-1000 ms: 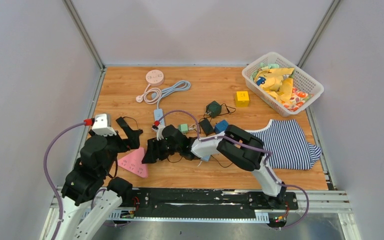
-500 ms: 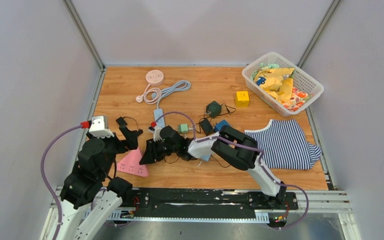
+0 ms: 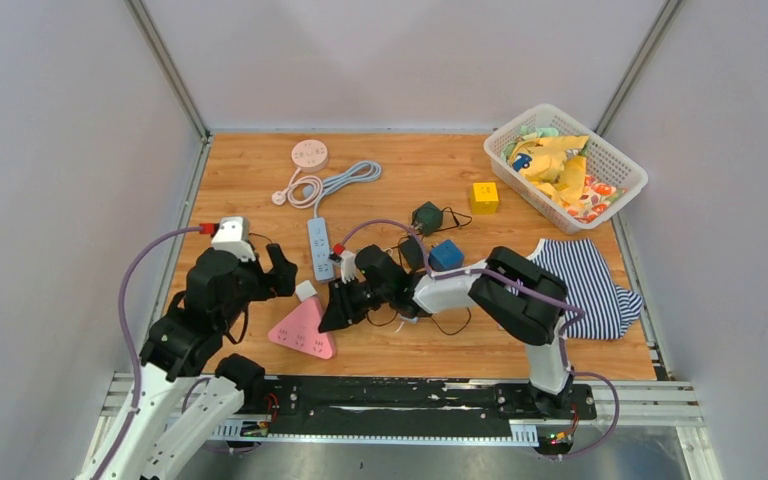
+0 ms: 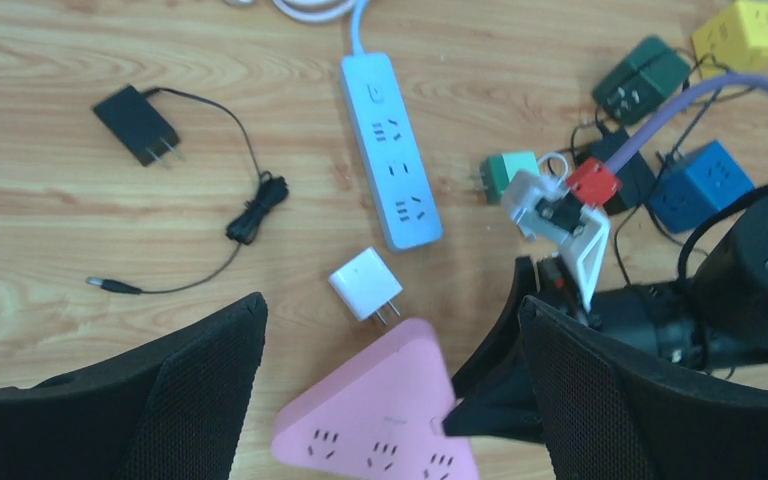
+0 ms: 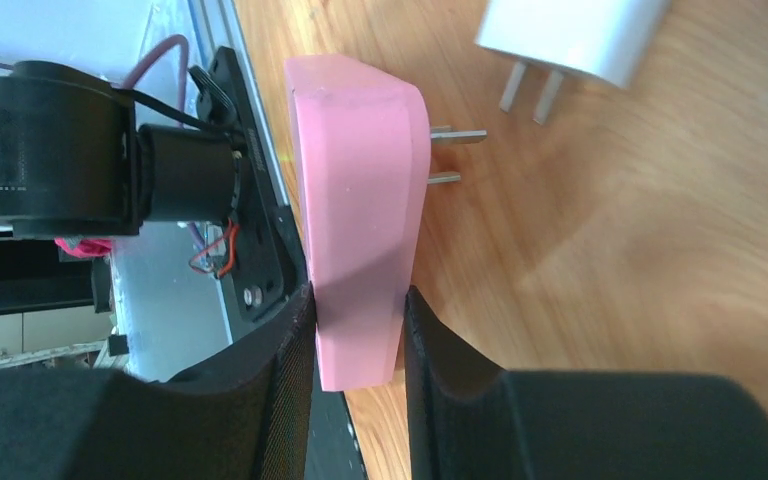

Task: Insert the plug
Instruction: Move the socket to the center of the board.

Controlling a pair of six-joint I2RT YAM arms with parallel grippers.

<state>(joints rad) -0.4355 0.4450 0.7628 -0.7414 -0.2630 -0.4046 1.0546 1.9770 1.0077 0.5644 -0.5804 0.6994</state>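
A black adapter (image 4: 140, 122) lies on the tabletop (image 4: 80, 230) at the left, its cord trailing. The left gripper (image 4: 390, 310) hovers with its jaws spread wide above the plug (image 4: 363, 283). The plug lies flat on the wood, not inserted, its prongs pointing at the pink socket (image 4: 380, 420) just beside it. A light blue strip (image 4: 390, 165) lies beyond the plug, apart from it. The right gripper (image 5: 358, 300) has its jaws pinching the pink socket's corner.

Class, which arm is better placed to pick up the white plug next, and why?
Left. The left gripper is open above the white plug, framing it between its fingers. The right gripper is shut on the pink socket block, so it is occupied.
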